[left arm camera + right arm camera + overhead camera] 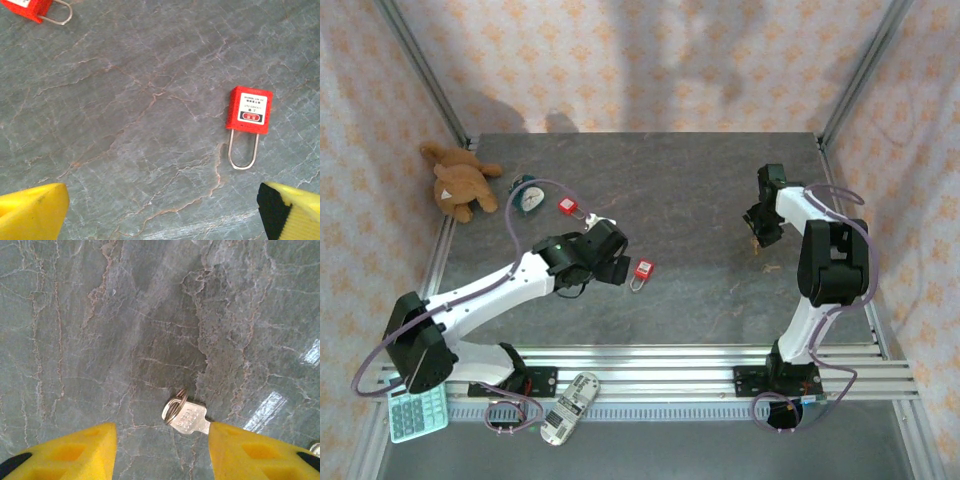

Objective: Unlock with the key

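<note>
A red padlock (643,270) with a steel shackle lies flat on the grey stone table, just right of my left gripper (615,262). In the left wrist view this padlock (250,110) sits ahead and to the right, shackle pointing toward me, outside my open left gripper (162,215). A second red padlock (30,7) lies at the upper left edge. The silver key (187,417) with its ring rests on the table between the yellow fingers of my open right gripper (162,450). Its blade disappears behind the right finger (250,450). My right gripper (760,228) hangs over the right side.
A brown teddy bear (460,180) and a teal alarm clock (528,195) sit at the back left near the second padlock (568,206). A calculator (417,412) and a remote (568,407) lie at the front rail. Patterned walls enclose the table.
</note>
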You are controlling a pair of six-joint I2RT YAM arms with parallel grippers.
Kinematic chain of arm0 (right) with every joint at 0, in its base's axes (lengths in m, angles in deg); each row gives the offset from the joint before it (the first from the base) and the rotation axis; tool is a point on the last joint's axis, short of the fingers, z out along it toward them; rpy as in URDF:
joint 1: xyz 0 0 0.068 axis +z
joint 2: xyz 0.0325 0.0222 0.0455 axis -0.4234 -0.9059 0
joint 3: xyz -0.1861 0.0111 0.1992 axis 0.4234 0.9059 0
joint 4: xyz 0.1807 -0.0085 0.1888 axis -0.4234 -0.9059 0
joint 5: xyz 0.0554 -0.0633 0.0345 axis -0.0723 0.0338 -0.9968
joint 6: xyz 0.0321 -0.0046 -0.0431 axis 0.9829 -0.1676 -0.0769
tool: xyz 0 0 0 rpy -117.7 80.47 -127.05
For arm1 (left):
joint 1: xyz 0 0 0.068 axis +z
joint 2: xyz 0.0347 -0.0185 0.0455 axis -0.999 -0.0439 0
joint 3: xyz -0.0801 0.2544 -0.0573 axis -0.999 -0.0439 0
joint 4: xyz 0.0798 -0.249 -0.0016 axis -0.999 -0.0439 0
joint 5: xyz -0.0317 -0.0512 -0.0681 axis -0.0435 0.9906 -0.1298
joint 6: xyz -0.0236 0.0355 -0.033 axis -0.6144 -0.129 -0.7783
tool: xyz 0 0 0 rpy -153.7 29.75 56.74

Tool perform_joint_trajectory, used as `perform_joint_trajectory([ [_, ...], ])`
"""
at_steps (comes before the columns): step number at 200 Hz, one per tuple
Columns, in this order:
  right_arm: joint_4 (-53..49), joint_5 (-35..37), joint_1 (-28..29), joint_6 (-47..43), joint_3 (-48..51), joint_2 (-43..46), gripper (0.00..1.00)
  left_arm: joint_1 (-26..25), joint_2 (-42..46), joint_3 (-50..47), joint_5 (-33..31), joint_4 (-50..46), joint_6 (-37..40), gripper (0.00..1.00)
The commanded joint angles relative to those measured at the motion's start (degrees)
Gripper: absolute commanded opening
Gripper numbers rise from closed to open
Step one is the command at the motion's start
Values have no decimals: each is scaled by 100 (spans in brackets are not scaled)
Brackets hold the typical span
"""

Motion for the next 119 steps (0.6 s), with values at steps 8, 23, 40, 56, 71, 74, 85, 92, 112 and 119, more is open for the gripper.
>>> perform_joint_trajectory([
  [8, 19, -135, -116, 281, -56, -221, 50, 101, 170, -176, -215, 182, -149, 99],
  [23, 94, -277, -157, 278, -60, -280, 47, 120, 175, -171, -228, 150, -138, 99],
  [40, 9, -242, -170, 265, -93, -271, 46, 139, 191, -175, -228, 140, -105, 99],
  [56, 16, -230, -213, 247, -46, -229, 44, 160, 211, -210, -232, 151, -93, 99],
  [71, -3, -280, -269, 221, -25, -226, 40, 188, 217, -243, -204, 195, -81, 99],
  [74, -4, -283, -283, 213, -17, -224, 38, 188, 219, -250, -191, 203, -78, 99],
  [85, 18, -331, -313, 188, 23, -218, 35, 206, 206, -251, -179, 222, -76, 99],
  [92, 50, -391, -331, 169, 65, -194, 31, 222, 194, -245, -163, 231, -76, 99],
  [112, 150, -491, -341, 87, 180, -84, 24, 224, 153, -222, -123, 229, -59, 99],
  [119, 147, -511, -341, 47, 203, -38, 22, 225, 153, -223, -103, 239, -59, 99],
])
